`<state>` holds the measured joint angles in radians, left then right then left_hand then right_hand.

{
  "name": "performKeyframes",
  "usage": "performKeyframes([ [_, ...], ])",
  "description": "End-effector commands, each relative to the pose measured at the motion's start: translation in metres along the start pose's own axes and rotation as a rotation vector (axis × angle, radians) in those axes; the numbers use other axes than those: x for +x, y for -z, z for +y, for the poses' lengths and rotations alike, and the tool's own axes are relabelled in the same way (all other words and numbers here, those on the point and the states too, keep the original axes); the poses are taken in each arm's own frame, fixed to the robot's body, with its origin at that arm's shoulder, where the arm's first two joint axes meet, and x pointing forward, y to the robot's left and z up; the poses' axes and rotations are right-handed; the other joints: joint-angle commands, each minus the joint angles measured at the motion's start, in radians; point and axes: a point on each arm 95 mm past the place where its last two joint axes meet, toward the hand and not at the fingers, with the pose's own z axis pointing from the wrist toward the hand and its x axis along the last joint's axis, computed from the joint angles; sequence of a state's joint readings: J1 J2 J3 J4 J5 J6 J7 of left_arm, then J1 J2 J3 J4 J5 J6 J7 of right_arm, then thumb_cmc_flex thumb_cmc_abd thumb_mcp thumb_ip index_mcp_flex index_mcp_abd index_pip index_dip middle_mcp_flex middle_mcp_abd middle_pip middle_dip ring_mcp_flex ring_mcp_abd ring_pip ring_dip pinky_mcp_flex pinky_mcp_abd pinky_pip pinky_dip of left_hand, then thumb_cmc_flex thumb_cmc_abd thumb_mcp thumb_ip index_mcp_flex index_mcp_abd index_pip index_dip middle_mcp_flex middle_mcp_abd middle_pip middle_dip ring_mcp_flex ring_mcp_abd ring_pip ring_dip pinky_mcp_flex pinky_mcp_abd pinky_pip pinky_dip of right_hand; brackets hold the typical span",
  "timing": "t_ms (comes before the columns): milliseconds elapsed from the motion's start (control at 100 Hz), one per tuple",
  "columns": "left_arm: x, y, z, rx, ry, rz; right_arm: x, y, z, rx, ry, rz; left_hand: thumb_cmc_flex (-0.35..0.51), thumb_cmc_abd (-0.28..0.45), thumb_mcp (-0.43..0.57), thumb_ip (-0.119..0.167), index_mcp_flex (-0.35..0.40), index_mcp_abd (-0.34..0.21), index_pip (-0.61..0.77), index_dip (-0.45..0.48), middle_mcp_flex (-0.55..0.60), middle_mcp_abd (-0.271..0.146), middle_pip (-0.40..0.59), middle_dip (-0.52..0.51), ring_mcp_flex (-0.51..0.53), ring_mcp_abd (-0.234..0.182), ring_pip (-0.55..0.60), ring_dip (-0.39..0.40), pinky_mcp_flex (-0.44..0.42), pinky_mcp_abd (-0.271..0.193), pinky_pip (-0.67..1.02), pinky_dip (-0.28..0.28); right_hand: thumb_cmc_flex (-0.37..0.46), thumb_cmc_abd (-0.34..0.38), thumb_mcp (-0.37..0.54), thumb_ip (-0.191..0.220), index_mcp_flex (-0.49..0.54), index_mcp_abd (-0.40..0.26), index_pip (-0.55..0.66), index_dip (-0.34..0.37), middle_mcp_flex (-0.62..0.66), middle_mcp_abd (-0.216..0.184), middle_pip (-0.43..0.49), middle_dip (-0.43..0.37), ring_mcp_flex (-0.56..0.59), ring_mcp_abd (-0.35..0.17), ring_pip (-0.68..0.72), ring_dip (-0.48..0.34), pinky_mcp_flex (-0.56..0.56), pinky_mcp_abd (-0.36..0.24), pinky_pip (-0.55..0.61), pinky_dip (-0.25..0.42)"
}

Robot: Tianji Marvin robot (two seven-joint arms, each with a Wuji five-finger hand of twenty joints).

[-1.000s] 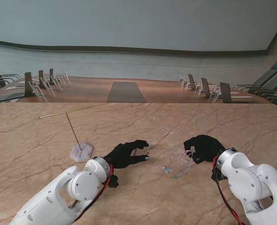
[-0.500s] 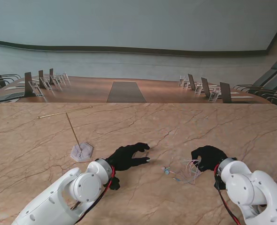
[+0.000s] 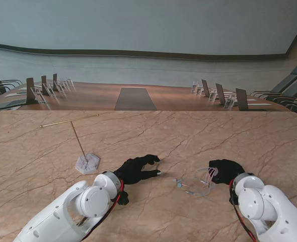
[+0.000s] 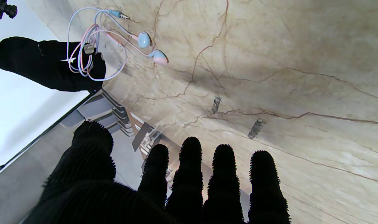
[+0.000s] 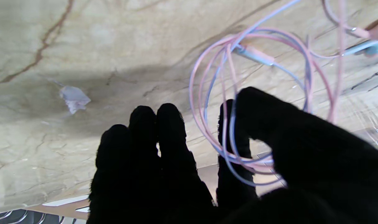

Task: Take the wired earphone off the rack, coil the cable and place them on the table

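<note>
Right hand (image 3: 224,169) holds the earphone's coiled cable low over the marble table (image 3: 189,136).

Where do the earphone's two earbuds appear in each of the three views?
Stand view: earbuds on the table, between the hands, left of the right hand.
Left wrist view: both earbuds beside the coiled cable.
Right wrist view: one blurred at the edge.
Shared landmark: the right hand holding the coil.

Both arms are glossy white rounded shells with a silver ring at each wrist. Red and black cables run beside the left arm (image 3: 83,201) and right arm (image 3: 267,209). Behind the fingers (image 4: 190,168), fuzzy black gloves cover both hands.
</note>
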<state>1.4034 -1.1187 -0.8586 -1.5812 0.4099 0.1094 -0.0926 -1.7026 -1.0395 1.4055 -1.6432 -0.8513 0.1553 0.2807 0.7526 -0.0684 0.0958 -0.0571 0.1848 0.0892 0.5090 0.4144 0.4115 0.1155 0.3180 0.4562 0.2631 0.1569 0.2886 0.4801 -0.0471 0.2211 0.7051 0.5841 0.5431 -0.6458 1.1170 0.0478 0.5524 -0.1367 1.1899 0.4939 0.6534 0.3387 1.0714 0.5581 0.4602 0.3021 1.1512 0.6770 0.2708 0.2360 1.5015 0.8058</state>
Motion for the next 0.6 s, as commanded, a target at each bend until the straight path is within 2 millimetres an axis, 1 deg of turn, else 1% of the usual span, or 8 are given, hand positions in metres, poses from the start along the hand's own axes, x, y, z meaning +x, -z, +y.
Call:
performKeyframes([
  [0,0.002,-0.001,0.002,-0.005,0.008,0.0,-0.003,0.001,0.001,-0.005,0.017,-0.002,0.021,0.044,-0.026,0.031,0.016,-0.002,-0.015,-0.008,0.01,0.001,0.001,0.004,0.013,-0.002,0.009,0.013,-0.002,-0.011,0.023,0.014,-0.039,0.053,-0.042,-0.027,-0.074,0.027,-0.026,-0.066,-0.075,-0.008,-0.031,-0.032,-0.07,-0.031,-0.034,-0.03,-0.055,-0.099,-0.014,-0.031],
  [80,0.002,-0.001,0.002,-0.006,0.007,0.0,-0.006,0.0,0.004,-0.008,0.037,-0.003,0.023,0.044,-0.028,0.032,0.017,-0.001,-0.015,-0.008,0.011,0.001,0.001,0.004,0.013,-0.002,0.01,0.013,-0.002,-0.009,0.024,0.014,-0.094,0.162,-0.134,0.036,-0.122,0.078,-0.18,-0.119,-0.178,-0.055,-0.119,-0.103,-0.151,-0.096,-0.134,-0.097,-0.132,-0.125,-0.079,-0.096],
  [120,0.002,-0.002,0.003,-0.006,0.007,0.0,-0.007,0.001,0.005,-0.006,0.049,-0.004,0.024,0.045,-0.029,0.032,0.016,-0.002,-0.015,-0.008,0.01,0.001,0.001,0.004,0.012,-0.002,0.01,0.013,-0.002,-0.01,0.024,0.014,-0.106,0.22,-0.207,0.102,-0.145,0.09,-0.274,-0.045,-0.228,-0.079,-0.163,-0.132,-0.187,-0.126,-0.188,-0.115,-0.158,-0.135,-0.129,-0.125],
  [140,0.002,-0.002,0.003,-0.006,0.007,0.0,-0.008,0.001,0.005,-0.004,0.055,-0.004,0.024,0.044,-0.03,0.032,0.016,-0.002,-0.015,-0.008,0.011,0.001,0.001,0.004,0.013,-0.002,0.01,0.013,-0.002,-0.01,0.024,0.014,-0.111,0.23,-0.223,0.111,-0.162,0.094,-0.303,-0.025,-0.246,-0.088,-0.179,-0.14,-0.198,-0.135,-0.207,-0.12,-0.167,-0.139,-0.15,-0.133],
  [260,0.002,-0.001,0.003,-0.005,0.008,-0.003,-0.011,0.001,0.007,0.007,0.066,-0.011,0.027,0.046,-0.033,0.032,0.016,-0.001,-0.015,-0.007,0.011,0.003,0.001,0.004,0.013,-0.001,0.01,0.013,-0.002,-0.01,0.024,0.013,-0.13,0.261,-0.309,0.068,-0.309,0.085,-0.373,-0.065,-0.368,-0.144,-0.31,-0.196,-0.275,-0.209,-0.397,-0.188,-0.229,-0.162,-0.344,-0.196],
  [350,0.001,-0.001,0.003,-0.003,0.006,-0.007,-0.014,0.002,0.008,-0.001,0.061,-0.014,0.027,0.047,-0.036,0.032,0.014,-0.003,-0.015,-0.007,0.009,0.001,0.0,0.004,0.012,-0.003,0.01,0.013,-0.002,-0.01,0.024,0.013,-0.141,0.285,-0.366,0.049,-0.406,0.062,-0.382,-0.1,-0.42,-0.174,-0.359,-0.217,-0.306,-0.253,-0.524,-0.233,-0.253,-0.185,-0.461,-0.227],
  [460,0.0,0.0,0.003,0.001,0.004,-0.01,-0.018,0.004,0.011,-0.018,0.051,-0.011,0.029,0.048,-0.039,0.033,0.014,-0.005,-0.015,-0.007,0.008,-0.001,0.0,0.004,0.01,-0.005,0.009,0.012,-0.002,-0.011,0.025,0.013,-0.161,0.323,-0.411,0.056,-0.465,0.037,-0.399,-0.152,-0.474,-0.213,-0.392,-0.235,-0.334,-0.311,-0.65,-0.285,-0.279,-0.223,-0.592,-0.263],
  [590,-0.002,0.0,0.003,0.007,-0.001,-0.008,-0.021,0.01,0.013,-0.033,0.036,-0.004,0.031,0.048,-0.042,0.033,0.013,-0.009,-0.015,-0.007,0.0,-0.014,-0.005,0.001,0.006,-0.014,0.004,0.009,-0.002,-0.011,0.025,0.012,-0.188,0.362,-0.451,0.072,-0.471,0.019,-0.489,-0.198,-0.479,-0.246,-0.541,-0.295,-0.33,-0.357,-0.808,-0.357,-0.304,-0.27,-0.713,-0.295],
])
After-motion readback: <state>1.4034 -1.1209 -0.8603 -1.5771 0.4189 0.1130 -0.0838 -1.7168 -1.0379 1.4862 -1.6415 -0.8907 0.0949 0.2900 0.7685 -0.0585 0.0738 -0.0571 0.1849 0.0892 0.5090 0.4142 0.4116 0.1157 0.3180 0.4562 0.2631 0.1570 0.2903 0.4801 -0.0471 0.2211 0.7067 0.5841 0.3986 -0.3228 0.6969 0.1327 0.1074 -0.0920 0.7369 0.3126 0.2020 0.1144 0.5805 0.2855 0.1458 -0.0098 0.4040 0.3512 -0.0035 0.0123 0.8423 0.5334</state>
